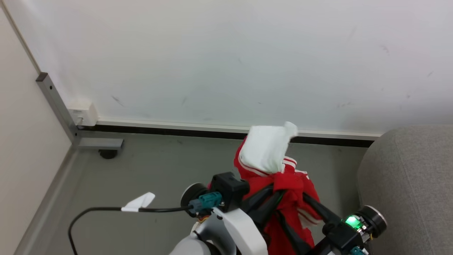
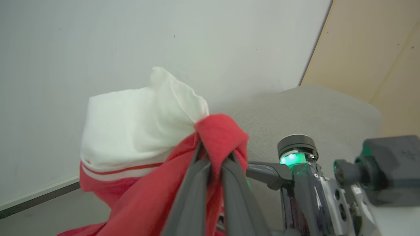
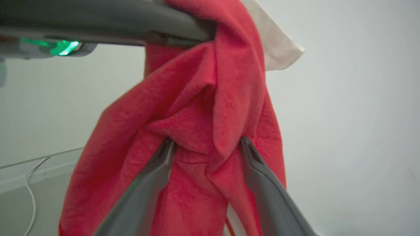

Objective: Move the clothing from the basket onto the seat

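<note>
While the head view looks down at the floor [image 1: 159,170] below a pale wall [image 1: 226,53], the clothing [image 1: 290,180] hangs in the air between the two grippers. Its white panel [image 1: 265,148] is uppermost, and it is short of the seat [image 1: 407,184], whose rounded edge stands at the right. The left gripper [image 1: 277,191] reaches in from the lower middle and the right gripper [image 1: 292,203] from the lower right, both with their dark fingertips sunk in the red cloth. A black cable [image 1: 99,209] with a white tag runs through the air from the left arm's wrist.

In the left wrist view, the left gripper [image 2: 213,157] has its fingers [image 2: 190,196] drawn narrow, pinching a red fold of the clothing [image 2: 147,203]. The right arm's green-lit wrist sits just beside it, in front of the seat [image 2: 311,111].

In the right wrist view, the right gripper [image 3: 206,144] has its fingers [image 3: 144,190] moderately apart. The tips are on either side of a thick bunch of the clothing [image 3: 197,108], not yet holding it. A dark finger of the left gripper crosses the top edge, against the same cloth.
</note>
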Tool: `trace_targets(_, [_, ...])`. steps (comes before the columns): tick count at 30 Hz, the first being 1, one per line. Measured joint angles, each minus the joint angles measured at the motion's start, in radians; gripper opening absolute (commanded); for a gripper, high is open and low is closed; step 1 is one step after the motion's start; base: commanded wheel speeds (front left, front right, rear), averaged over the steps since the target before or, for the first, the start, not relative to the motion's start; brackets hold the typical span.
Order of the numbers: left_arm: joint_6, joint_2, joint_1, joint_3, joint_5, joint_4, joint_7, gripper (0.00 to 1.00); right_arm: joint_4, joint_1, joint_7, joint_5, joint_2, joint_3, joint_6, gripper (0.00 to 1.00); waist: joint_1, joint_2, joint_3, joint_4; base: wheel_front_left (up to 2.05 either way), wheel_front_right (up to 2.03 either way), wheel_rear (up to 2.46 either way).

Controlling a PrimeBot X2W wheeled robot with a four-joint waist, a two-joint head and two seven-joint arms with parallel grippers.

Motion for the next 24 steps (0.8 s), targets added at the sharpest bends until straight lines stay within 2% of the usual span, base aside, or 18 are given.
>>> trace_targets(1, [0.000, -0.003, 0.001, -0.004, -0.001, 0.001, 0.000, 0.00, 0.015, -0.004, -0.002, 0.012, 0.009, 0.004, 0.000, 0.39, 0.0001, 0.0000, -0.001, 0.002, 0.00, 0.00, 0.00])
trace_targets(2, [0.000, -0.005, 0.002, -0.009, -0.003, 0.001, 0.000, 0.00, 0.027, -0.007, -0.002, 0.027, 0.018, 0.007, 0.000, 0.00, 0.0001, 0.0000, -0.002, 0.004, 0.00, 0.00, 0.00])
trace_targets(10, [0.021, -0.011, 0.011, -0.011, -0.019, 0.008, -0.017, 0.00, 0.060, -0.026, -0.007, 0.094, 0.033, 0.008, 0.000, 0.00, 0.0001, 0.0000, -0.005, 0.009, 0.00, 0.00, 0.00])
trace_targets(12, [0.031, -0.006, 0.011, -0.005, -0.014, 0.011, -0.025, 0.42, 0.045, -0.025, -0.007, 0.107, 0.035, -0.011, 0.000, 0.00, 0.0001, 0.0000, -0.004, 0.009, 0.00, 0.00, 0.00])
trace_targets(14, [0.036, 0.002, 0.013, -0.002, -0.004, 0.016, -0.035, 1.00, 0.031, -0.021, -0.008, 0.116, 0.035, -0.028, 0.000, 0.00, 0.0001, 0.0000, -0.003, 0.008, 0.00, 0.00, 0.00])
trace_targets(24, [0.054, 0.053, 0.065, 0.003, 0.044, 0.098, -0.163, 1.00, -0.049, 0.039, -0.008, 0.124, 0.011, -0.139, 0.000, 0.00, 0.0001, 0.0000, 0.005, -0.001, 0.00, 0.00, 0.00])
